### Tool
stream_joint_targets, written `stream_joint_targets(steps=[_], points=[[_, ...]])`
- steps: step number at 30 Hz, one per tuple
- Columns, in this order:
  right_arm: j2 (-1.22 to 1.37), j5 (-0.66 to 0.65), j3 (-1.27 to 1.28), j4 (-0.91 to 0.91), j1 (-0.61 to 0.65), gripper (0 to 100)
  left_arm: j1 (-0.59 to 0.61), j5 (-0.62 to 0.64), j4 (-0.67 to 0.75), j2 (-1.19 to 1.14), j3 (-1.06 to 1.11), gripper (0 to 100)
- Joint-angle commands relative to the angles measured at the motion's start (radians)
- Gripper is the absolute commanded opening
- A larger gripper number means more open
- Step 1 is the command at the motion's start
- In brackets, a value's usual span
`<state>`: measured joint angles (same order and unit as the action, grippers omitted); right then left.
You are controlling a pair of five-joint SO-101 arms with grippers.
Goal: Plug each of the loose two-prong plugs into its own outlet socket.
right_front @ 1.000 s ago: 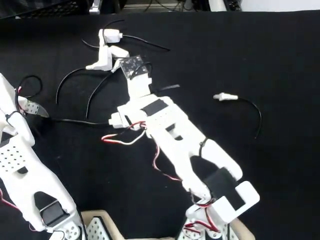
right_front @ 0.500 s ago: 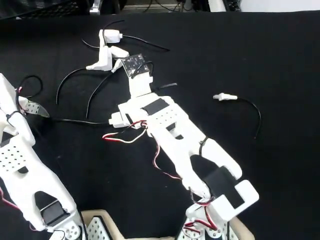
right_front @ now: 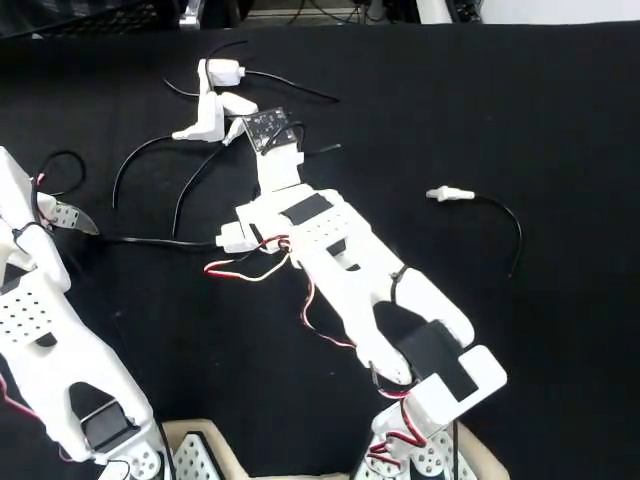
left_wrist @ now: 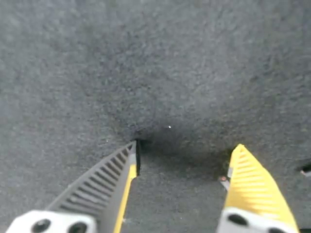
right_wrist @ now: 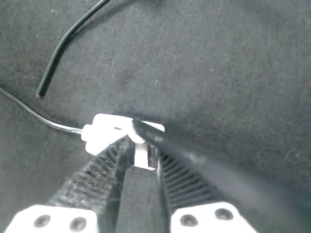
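- Right claw (right_wrist: 142, 146) stays pinched on a white plug (right_wrist: 109, 130) while its arm shifts slightly; plugging-in looks unfinished.
- Left claw (left_wrist: 187, 145) hangs spread.

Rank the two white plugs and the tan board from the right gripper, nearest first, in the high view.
1. held plug, in the right gripper, top left.
2. loose plug, far right.
3. tan board, bottom edge.
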<state>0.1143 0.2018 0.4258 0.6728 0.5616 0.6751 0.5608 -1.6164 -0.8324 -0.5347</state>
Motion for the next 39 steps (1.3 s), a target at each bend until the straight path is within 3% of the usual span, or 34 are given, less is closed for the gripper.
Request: stream_joint_targets(steps=[1, 11, 17, 19, 22, 26, 31, 39], points=[[0.002, -0.009, -0.033, 0.041, -0.006, 1.1, 0.007, 0.000, 0.035, -0.003, -0.002, 30], [0.081, -0.009, -0.054, 0.057, -0.002, 1.1, 0.007, 0.000, 0.035, -0.003, -0.002, 30], [0.173, -0.009, -0.182, 0.172, -0.002, 1.6, 0.007, 0.000, 0.035, -0.003, -0.002, 30], [0.177, -0.009, -0.205, 0.193, 0.000, 5.1, 0.007, 0.000, 0.035, -0.003, -0.002, 30], [0.160, -0.011, -0.214, 0.215, 0.014, 19.2, 0.007, 0.000, 0.032, -0.003, -0.004, 30], [0.105, -0.100, -0.188, 0.219, 0.077, 33.8, 0.007, 0.000, 0.032, -0.003, -0.004, 30], [-0.005, -0.150, -0.134, 0.215, 0.138, 34.9, 0.007, 0.000, 0.031, -0.003, -0.004, 30], [-0.176, -0.301, -0.125, 0.278, 0.124, 35.0, 0.007, 0.000, 0.031, -0.003, -0.005, 30]])
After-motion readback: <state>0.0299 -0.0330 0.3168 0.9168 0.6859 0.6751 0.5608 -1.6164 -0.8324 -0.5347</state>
